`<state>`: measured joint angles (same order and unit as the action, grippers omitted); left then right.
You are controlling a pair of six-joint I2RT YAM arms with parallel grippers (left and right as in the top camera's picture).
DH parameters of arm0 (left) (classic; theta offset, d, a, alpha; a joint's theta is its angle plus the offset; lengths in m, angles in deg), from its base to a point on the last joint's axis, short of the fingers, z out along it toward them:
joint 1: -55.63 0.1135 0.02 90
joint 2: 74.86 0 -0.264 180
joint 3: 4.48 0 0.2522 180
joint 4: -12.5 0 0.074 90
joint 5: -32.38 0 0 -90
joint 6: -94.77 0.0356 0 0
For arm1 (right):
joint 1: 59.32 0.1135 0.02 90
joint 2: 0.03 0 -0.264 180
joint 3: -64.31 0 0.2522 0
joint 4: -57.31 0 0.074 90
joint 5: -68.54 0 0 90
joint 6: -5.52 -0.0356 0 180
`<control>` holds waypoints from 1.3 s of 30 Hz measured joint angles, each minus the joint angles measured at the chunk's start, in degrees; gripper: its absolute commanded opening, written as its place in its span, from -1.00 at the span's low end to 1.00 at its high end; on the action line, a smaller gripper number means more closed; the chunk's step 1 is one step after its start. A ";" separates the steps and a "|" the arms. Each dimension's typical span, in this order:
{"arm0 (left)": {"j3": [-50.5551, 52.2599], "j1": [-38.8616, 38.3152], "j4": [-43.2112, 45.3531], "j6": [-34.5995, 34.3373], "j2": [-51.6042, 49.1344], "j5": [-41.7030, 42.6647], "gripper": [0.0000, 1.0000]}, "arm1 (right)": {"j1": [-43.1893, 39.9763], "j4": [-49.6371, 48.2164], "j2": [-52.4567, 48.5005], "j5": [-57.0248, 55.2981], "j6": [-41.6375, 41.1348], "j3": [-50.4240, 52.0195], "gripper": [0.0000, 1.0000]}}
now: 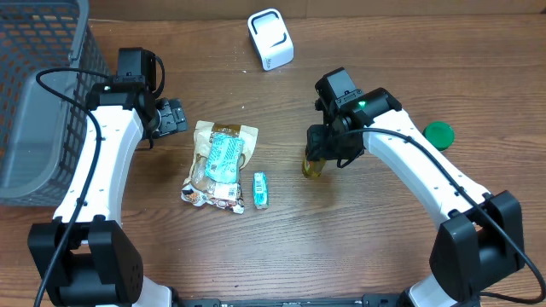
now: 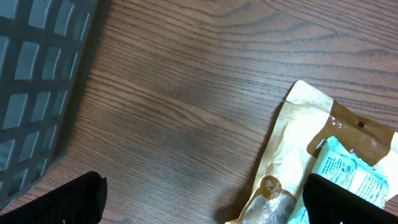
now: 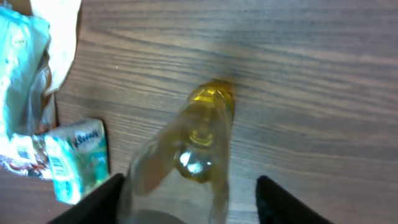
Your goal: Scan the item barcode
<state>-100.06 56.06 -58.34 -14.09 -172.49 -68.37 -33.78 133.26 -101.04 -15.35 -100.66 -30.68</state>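
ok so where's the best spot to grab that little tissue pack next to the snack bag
Pinch the tissue pack across its narrow width, mid-length, coming straight down from above. It lies flat on the table, so only its long edges give a hold. The snack bag sits close on its left, so the right end effector, from the clearer right side, probably suits best.

Clear bottle [image 3: 193, 146] of yellow liquid, white scanner [image 1: 270, 38] well apart from it.

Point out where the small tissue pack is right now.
In the overhead view, the tissue pack lies flat near the middle of the table, just right of the snack bag's lower end and left of the yellow bottle.
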 measured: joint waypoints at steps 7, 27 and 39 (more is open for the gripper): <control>0.00 0.00 0.00 0.00 0.00 0.00 0.99 | 0.00 0.09 0.00 0.00 -0.17 0.00 1.00; 0.00 0.00 0.00 0.00 0.00 0.00 0.99 | 0.00 -0.02 0.00 0.11 -0.11 0.00 1.00; 0.00 0.00 0.00 0.00 0.00 0.00 1.00 | 0.00 -0.04 0.00 0.11 -0.15 0.00 1.00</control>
<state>-100.06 56.06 -58.34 -14.09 -172.49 -68.37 -33.78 133.22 -101.04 -15.24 -100.82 -30.68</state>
